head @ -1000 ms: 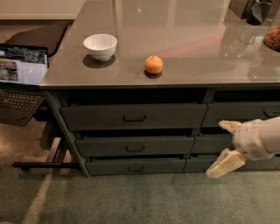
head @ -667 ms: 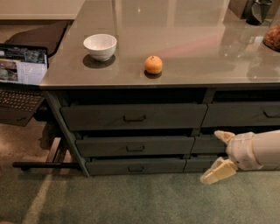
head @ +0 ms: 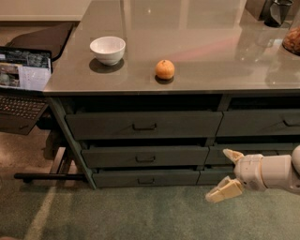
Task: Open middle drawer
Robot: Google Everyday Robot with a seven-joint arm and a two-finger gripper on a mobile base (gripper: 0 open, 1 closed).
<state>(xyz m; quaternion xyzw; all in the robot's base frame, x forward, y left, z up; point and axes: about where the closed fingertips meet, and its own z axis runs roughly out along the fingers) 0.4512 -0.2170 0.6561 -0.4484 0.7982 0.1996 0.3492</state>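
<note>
The middle drawer (head: pixel 145 156) is the second of three dark grey-green fronts under the counter's left half, with a small dark loop handle (head: pixel 145 159) at its centre. It looks closed, its front in step with the drawers above (head: pixel 143 124) and below (head: pixel 146 178). My gripper (head: pixel 226 173) is at the lower right, in front of the right-hand drawer stack, to the right of the middle drawer and a little lower than its handle. Its two tan fingers are spread apart and hold nothing. It touches no drawer.
A white bowl (head: pixel 108 49) and an orange (head: pixel 165 69) sit on the grey countertop (head: pixel 211 51). An open laptop (head: pixel 21 86) stands at the left on a low stand. Dark objects (head: pixel 276 11) sit at the counter's far right. Green carpet (head: pixel 117 211) lies below.
My gripper has moved left and slightly down, closer to the left drawer stack. The drawers, bowl and orange have not moved.
</note>
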